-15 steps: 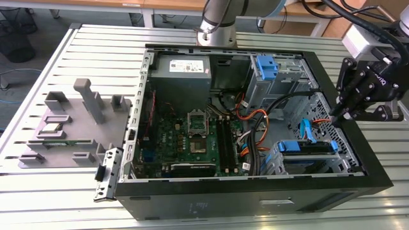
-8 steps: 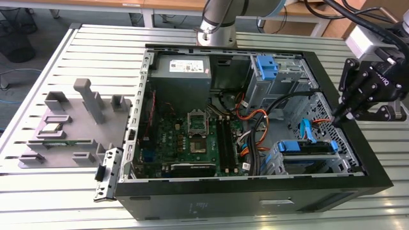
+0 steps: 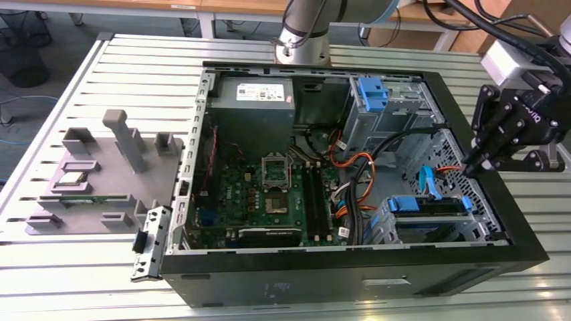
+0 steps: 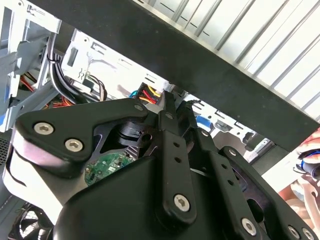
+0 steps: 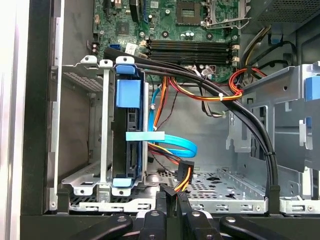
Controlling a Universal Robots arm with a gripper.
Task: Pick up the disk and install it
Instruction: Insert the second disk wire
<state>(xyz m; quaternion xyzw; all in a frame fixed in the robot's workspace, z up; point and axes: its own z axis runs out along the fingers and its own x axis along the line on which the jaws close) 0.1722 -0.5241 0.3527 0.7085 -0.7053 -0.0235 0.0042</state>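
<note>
On the exterior view's left, a grey fixture tray (image 3: 98, 180) with upright posts is resting on the slatted metal table (image 3: 53, 281), just beside the open computer case (image 3: 357, 267). Moving right, the motherboard (image 3: 267, 194) is lying exposed with the grey power supply (image 3: 253, 100) at the far end, and bundled cables (image 3: 375, 167) are crossing toward the drive cage. At the near right of the case, the disk (image 5: 129, 135) is sitting edge-up in its bay with blue rails at both ends, a flat blue data cable (image 5: 172, 142) looping just beside it. Further right, the gripper (image 3: 477, 167) is hovering over the case's right wall, near that bay. Its fingers (image 5: 170, 202) are appearing drawn together with nothing between them, as the first wrist view suggests.

My judgement is that the main risk is snagging: the orange and black power lead (image 5: 182, 177) and the blue cable are lying close to the fingertips, so a descent here could catch or pull a connector. The thin metal cage (image 5: 100, 185) could also be struck and bent.

Around the bench, wooden desks are standing at the far side.
</note>
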